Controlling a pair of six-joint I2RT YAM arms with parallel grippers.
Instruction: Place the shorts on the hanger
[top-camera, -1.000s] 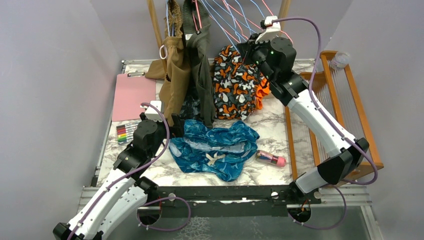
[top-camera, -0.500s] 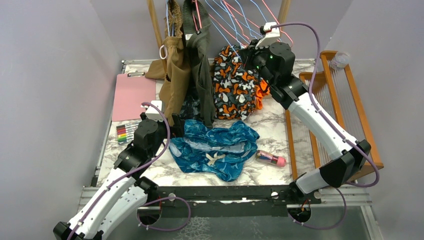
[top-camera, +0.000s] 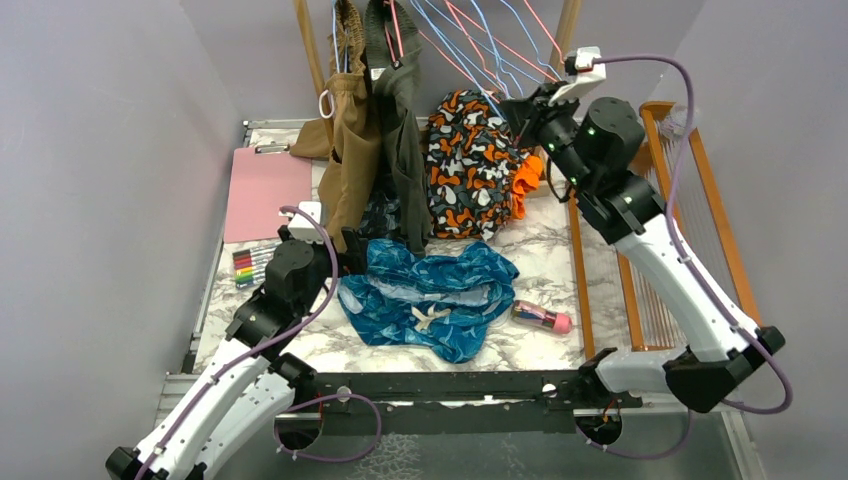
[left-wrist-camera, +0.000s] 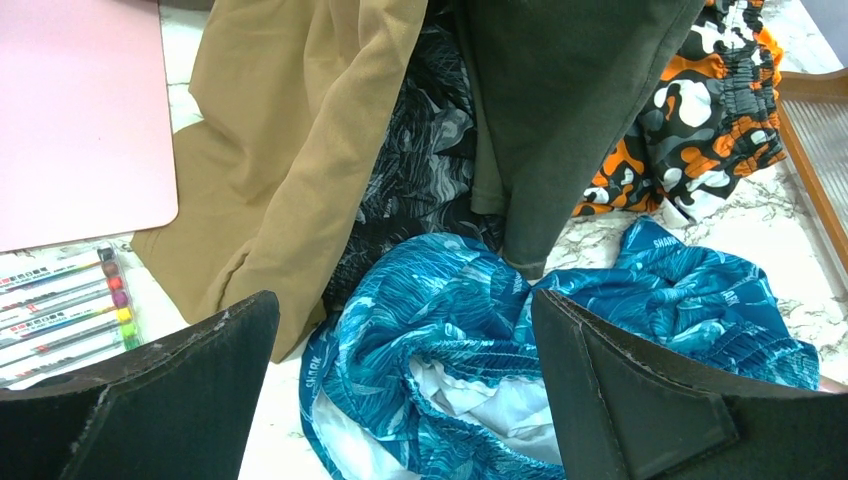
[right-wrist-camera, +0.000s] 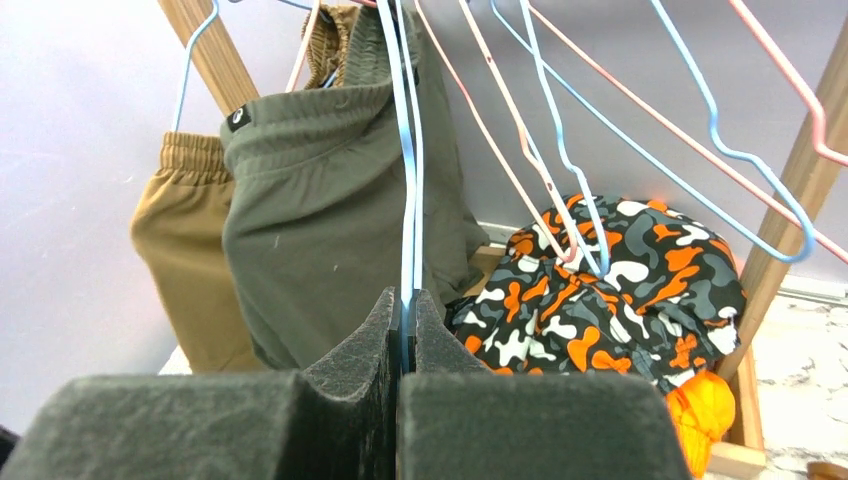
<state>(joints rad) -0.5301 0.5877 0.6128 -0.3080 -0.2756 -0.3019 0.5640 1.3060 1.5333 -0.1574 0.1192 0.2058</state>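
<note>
The teal-blue shorts (top-camera: 430, 295) lie crumpled on the marble table, with the cream drawstring bow (top-camera: 430, 317) facing up. My left gripper (top-camera: 349, 247) hovers well above the table near their left edge. In the left wrist view it (left-wrist-camera: 400, 300) stands open, with the shorts (left-wrist-camera: 480, 370) spread between and beyond its fingers. My right gripper (top-camera: 522, 103) is raised at the back by the clothes rail. It (right-wrist-camera: 405, 300) is shut on the doubled wire of the light-blue hanger (right-wrist-camera: 408, 150), which runs straight up from the pads.
Tan shorts (top-camera: 350, 150) and an olive garment (top-camera: 400, 130) hang at the back, and an orange-black-white garment (top-camera: 470, 170) lies in a heap there. Other pink and blue hangers (right-wrist-camera: 560, 170) hang beside the held one. A pink clipboard (top-camera: 265, 190), markers (top-camera: 250, 265), a pink tube (top-camera: 542, 318) and a wooden rack (top-camera: 680, 220) are around.
My right arm has swung right and slightly up, carrying the gripped hanger wire with it. The left arm and the shorts have not moved.
</note>
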